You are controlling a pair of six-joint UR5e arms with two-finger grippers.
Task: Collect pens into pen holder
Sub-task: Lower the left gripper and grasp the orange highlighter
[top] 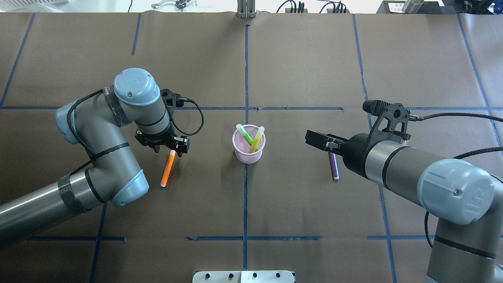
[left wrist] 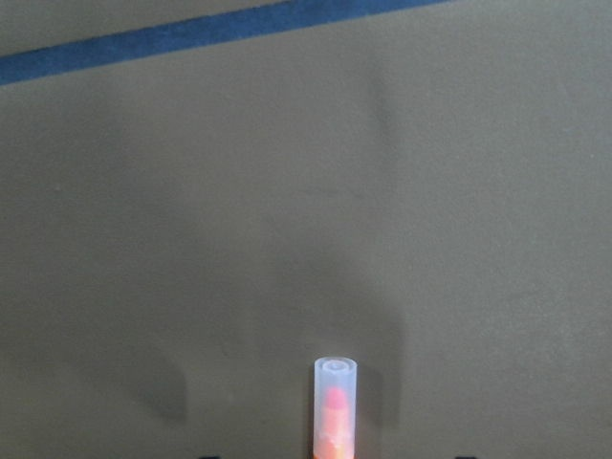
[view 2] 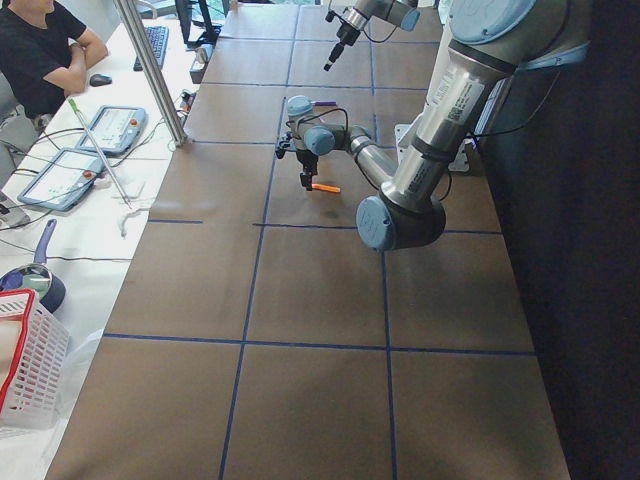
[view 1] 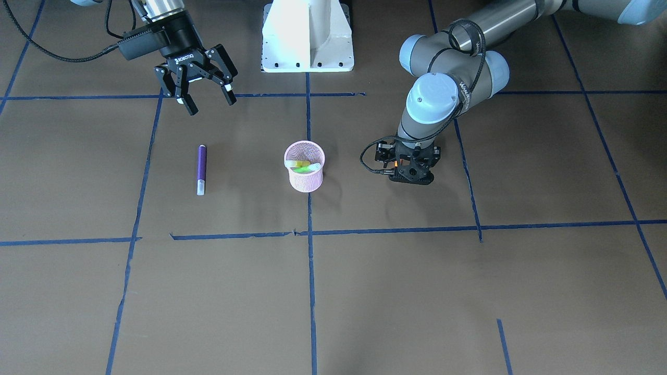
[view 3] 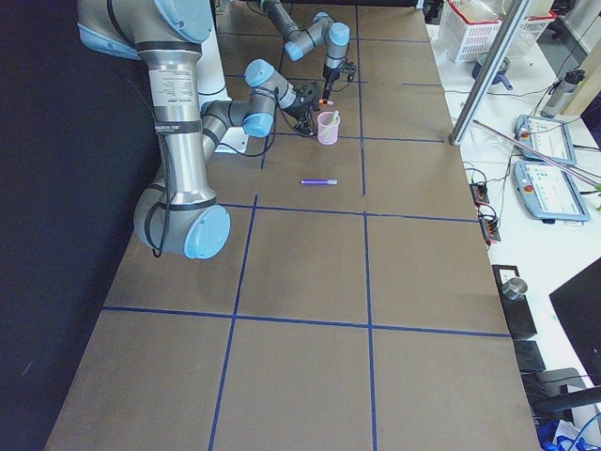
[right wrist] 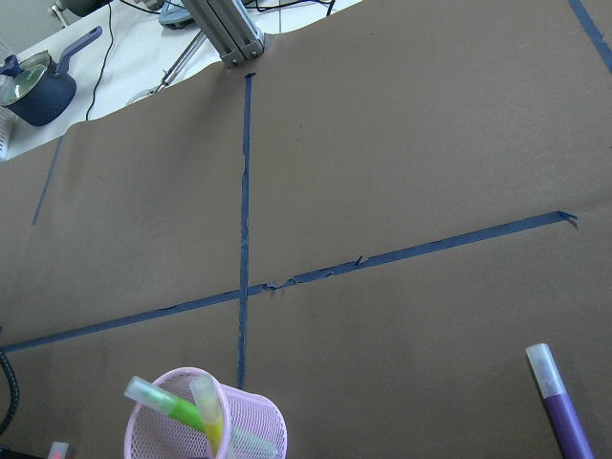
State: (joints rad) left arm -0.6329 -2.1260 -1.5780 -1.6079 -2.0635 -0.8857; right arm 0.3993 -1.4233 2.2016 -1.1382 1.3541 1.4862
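Observation:
The pink mesh pen holder stands at the table's middle with a bright green pen and a yellow-green pen upright in it. The orange pen lies flat on the table. My left gripper points straight down over its far end. In the left wrist view the pen's pale cap pokes out between jaws that look spread, so the gripper is open. The purple pen lies flat. My right gripper hangs open and empty above the table, on the robot's side of it.
Blue tape lines grid the brown table. The white robot base is at the robot's edge. An aluminium post and a blue pan stand past the far edge. An operator sits at the side desk.

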